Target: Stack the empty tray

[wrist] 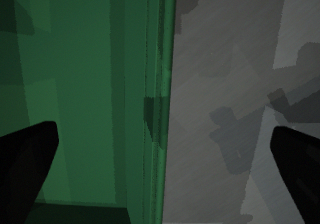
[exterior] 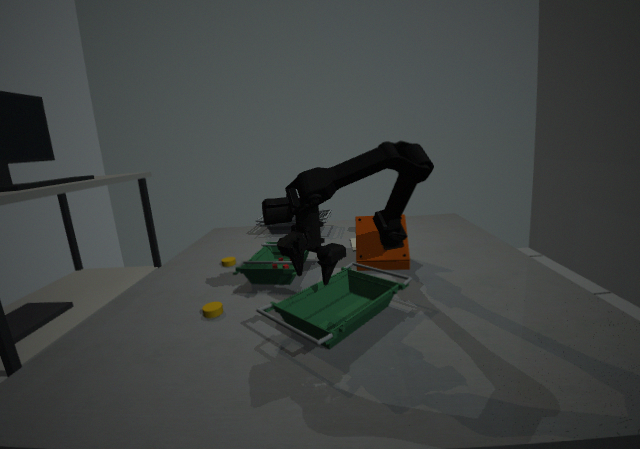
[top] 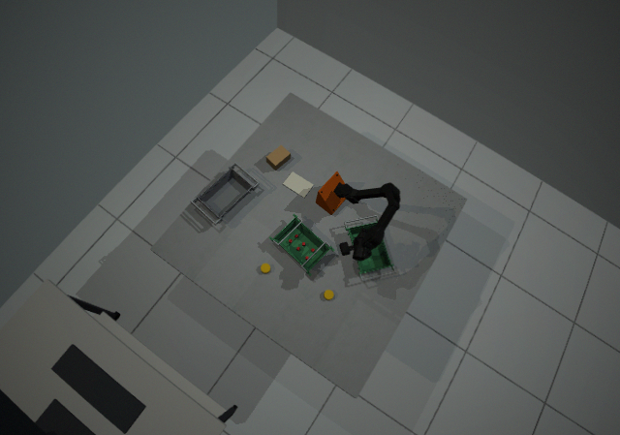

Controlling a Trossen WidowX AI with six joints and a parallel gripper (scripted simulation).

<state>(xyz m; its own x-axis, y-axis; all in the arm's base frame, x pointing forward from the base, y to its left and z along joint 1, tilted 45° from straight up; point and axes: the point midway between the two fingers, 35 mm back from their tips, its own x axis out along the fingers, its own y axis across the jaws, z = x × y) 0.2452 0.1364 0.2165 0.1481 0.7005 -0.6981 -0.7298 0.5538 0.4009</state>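
I see the empty green tray [exterior: 338, 302], bars swung out over both ends, flat on the table [exterior: 465, 330] beside the loaded tray [exterior: 266, 271]; its long axis runs toward the orange base [exterior: 369, 240]. My gripper [exterior: 312, 263] hangs spread wide, gripping nothing, over its side wall.

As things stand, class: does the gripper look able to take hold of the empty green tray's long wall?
Probably yes. The open gripper hangs above the empty green tray with one finger over the inside and one outside its long wall, nothing between them.
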